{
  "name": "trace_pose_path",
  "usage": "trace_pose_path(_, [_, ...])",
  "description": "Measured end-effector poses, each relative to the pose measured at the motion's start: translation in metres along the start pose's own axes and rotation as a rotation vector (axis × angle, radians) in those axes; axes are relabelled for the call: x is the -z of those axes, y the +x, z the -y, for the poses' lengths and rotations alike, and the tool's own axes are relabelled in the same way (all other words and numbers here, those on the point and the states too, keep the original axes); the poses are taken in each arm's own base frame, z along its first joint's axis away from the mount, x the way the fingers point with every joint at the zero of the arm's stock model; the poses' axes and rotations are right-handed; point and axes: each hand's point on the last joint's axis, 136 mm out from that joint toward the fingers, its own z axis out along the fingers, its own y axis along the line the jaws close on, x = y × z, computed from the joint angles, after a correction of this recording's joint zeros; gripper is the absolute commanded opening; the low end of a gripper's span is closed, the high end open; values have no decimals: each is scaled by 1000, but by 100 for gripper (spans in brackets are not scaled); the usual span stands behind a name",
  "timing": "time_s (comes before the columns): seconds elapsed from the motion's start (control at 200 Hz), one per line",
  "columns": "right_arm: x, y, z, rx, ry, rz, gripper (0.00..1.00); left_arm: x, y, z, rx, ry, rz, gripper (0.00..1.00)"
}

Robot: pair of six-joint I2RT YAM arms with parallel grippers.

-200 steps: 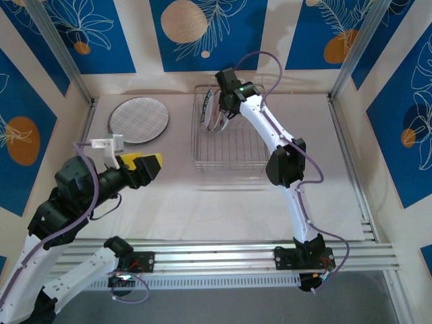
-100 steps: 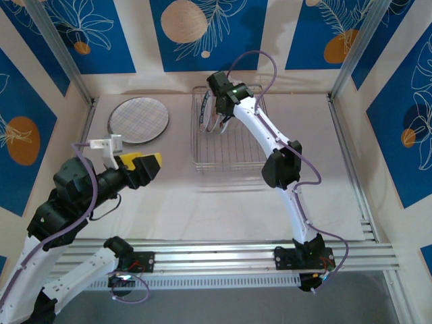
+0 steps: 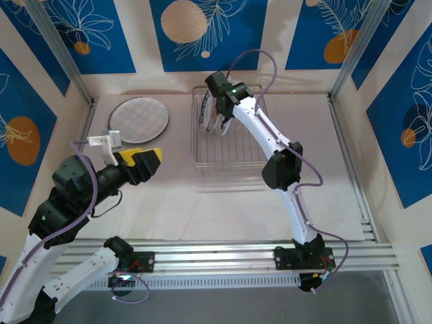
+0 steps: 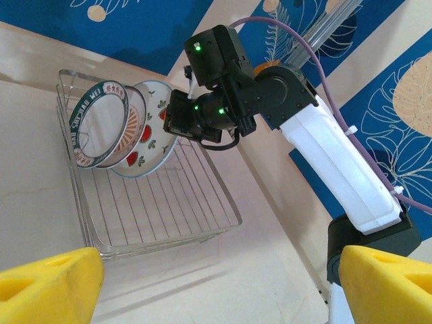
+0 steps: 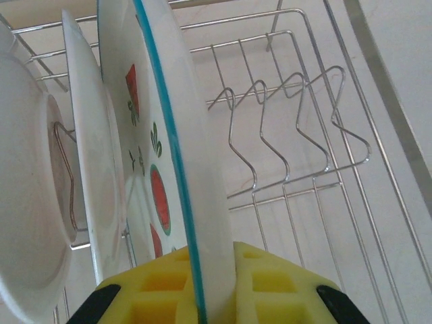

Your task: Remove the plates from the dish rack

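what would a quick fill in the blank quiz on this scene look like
1. The right gripper is shut on the plate painted with ___ slices.
2. The grey plate lies flat on the table, to the ___ of the dish rack.
3. The left gripper holds nothing, its jaws ___.
4. The rack holds ___ standing plates.

Missing words: watermelon; left; open; three

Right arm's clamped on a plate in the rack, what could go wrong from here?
The right gripper pinches just the rim of the watermelon plate, so it might slip or swing when lifted. The neighbouring plate sits close beside it; they may knock together. The held plate's lower edge might catch a wire and drag the dish rack.
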Motion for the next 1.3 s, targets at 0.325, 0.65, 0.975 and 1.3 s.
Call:
trace_pose_path(0.325, [48,-21,25,-21,10,60,0,-5,-6,4,4,16,19,90])
trace_pose_path(0.65, [89,-38,58,-43,39,118,0,-9,-10,10,23,45,29,90])
trace_pose_path(0.975, [141,-50,100,-59,27,165,0,-27,-6,15,49,75,0,90])
trace_pose_path(1.3, [192,-45,158,-161,-93,144,0,-72,15,15,144,116,-98,90])
